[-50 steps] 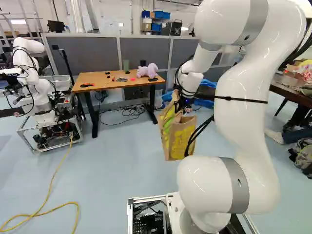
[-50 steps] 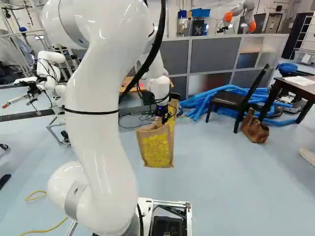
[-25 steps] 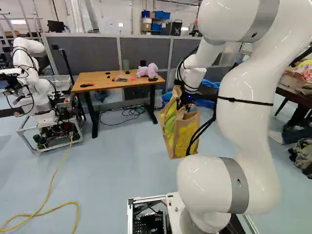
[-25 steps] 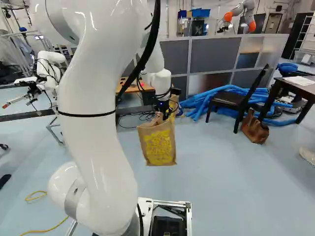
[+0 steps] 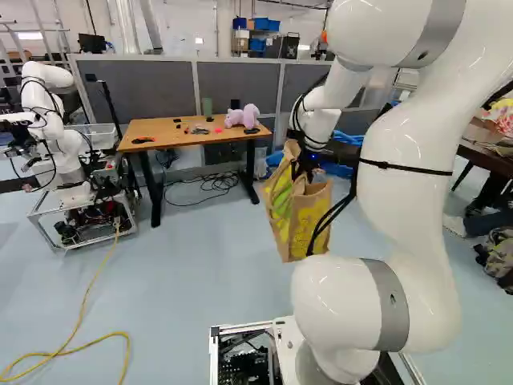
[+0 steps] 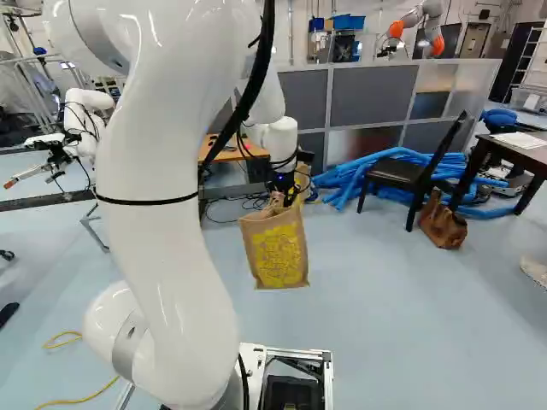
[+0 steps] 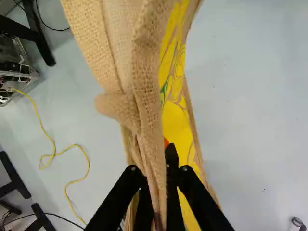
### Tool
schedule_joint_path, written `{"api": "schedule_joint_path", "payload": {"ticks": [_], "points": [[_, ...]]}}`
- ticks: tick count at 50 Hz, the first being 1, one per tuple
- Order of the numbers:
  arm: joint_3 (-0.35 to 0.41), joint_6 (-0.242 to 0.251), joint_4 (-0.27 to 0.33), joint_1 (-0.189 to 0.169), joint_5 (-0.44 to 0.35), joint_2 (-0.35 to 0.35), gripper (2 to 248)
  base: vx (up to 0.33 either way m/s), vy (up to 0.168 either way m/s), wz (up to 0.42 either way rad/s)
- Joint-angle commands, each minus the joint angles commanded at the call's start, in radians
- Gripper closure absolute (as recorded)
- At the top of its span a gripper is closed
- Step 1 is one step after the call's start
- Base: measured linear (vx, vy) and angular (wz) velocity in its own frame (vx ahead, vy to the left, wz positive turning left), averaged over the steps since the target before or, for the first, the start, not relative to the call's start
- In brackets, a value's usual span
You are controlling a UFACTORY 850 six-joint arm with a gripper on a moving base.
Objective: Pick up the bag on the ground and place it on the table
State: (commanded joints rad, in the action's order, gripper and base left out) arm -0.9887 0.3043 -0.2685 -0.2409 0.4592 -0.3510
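My gripper shows in the left base view at the top of the tan burlap bag with yellow print. Upright but slightly tilted, the bag hangs under it, its bottom seemingly off the floor. In the wrist view the gripper is shut on folded burlap of the bag, cloth pinched between both black fingers; their orange pads are mostly hidden. The wooden table stands farther ahead, left of the bag in the left base view, with a pink plush toy and small items on it.
Another robot stands left of the table, a yellow cable trailing over the floor. Grey partitions rise behind. Blue tubes, a black chair and a brown handbag lie right of the bag in the right base view.
The arm has shifted a little, carrying the held bag slightly to the right in both base views; the bag has tilted and turned somewhat. The base has not moved.
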Motion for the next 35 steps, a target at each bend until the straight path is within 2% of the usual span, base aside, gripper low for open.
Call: {"api": "schedule_joint_path", "payload": {"ticks": [35], "points": [[0.029, 0.0, 0.016, 0.002, 0.018, 0.117, 229, 0.0, 0.0, 0.0]]}}
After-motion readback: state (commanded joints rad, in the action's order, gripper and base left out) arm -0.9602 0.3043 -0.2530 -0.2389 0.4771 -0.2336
